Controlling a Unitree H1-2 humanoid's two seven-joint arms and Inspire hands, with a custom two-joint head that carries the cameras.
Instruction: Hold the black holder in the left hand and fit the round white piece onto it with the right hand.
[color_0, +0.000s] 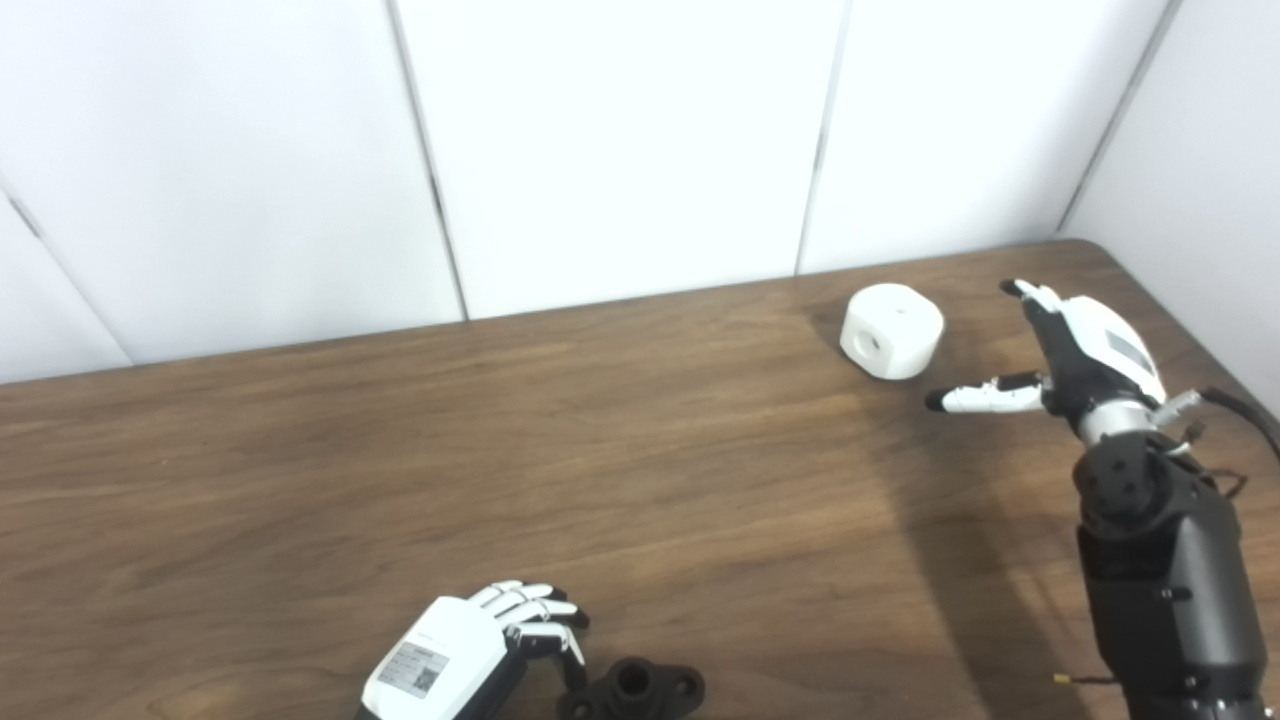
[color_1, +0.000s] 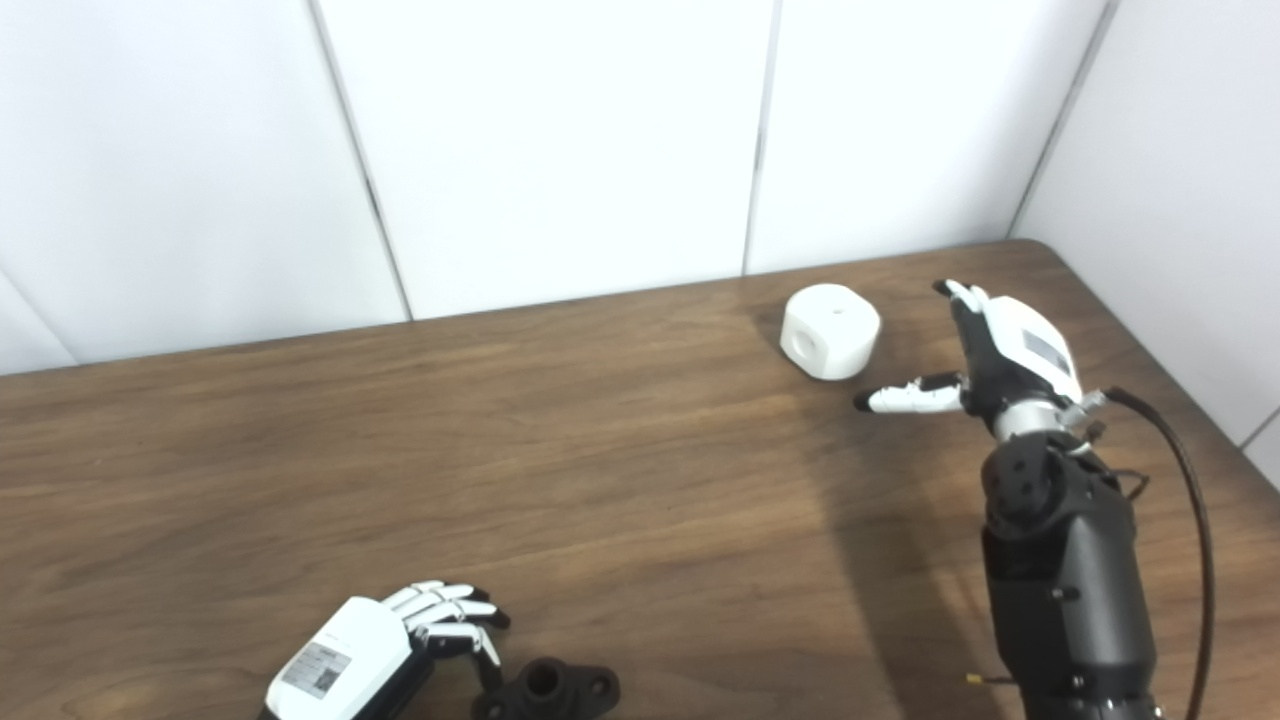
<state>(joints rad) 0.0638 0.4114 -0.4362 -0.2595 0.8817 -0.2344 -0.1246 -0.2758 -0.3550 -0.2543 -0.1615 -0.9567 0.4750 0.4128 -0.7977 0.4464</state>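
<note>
Reaching toward the round white piece (color_0: 892, 331) near the tabletop's (color_0: 500, 450) far right corner, the right robot hand (color_0: 1075, 355) is spread, empty; it should straddle it squarely. The left robot hand (color_0: 470, 650) curls beside the black holder (color_0: 640, 690) at the near edge, not yet gripping.

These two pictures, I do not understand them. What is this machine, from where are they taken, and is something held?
Both pictures come from two cameras side by side on a humanoid robot's head, looking down at a wooden table. The left hand is at the near edge, fingers curled beside the black holder, which lies on the table; whether they touch it I cannot tell. The right hand is open, fingers spread, close to the round white piece near the far edge but apart from it. Nothing is lifted yet.
</note>
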